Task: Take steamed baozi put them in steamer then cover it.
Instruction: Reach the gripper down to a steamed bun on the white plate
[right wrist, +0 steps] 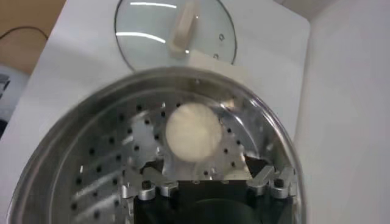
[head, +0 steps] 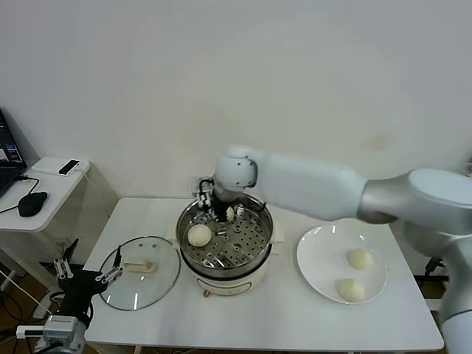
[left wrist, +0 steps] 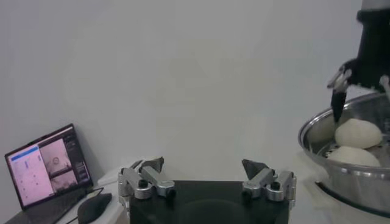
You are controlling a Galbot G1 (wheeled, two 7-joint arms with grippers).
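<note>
White wall stands behind a white table [head: 243,324] that carries everything.

Farthest left, the left gripper [left wrist: 207,176] waits high off the table's corner, jaws spread wide and empty, near the glass cover [head: 140,271], which lies flat on the table just beside the steamer [head: 225,247].

In the middle, the right gripper [head: 215,200] hangs over the far side of the perforated tray; its jaws are wide open and grip nothing. One baozi [head: 200,235] sits on the tray's left part, and a second baozi [head: 230,213] shows just beside the open fingertips, apparently resting on the tray, though it is partly hidden.

On the right, the white plate [head: 324,254] holds two remaining baozi [head: 360,259], near each other.

To do this step well, the right arm should probably rise straight up until its fingertips clear the steel rim, so the soft bun is not nudged, then swing right to the plate. The next bun wants a gentle squeeze across its widest part, and a free spot on the tray.
</note>
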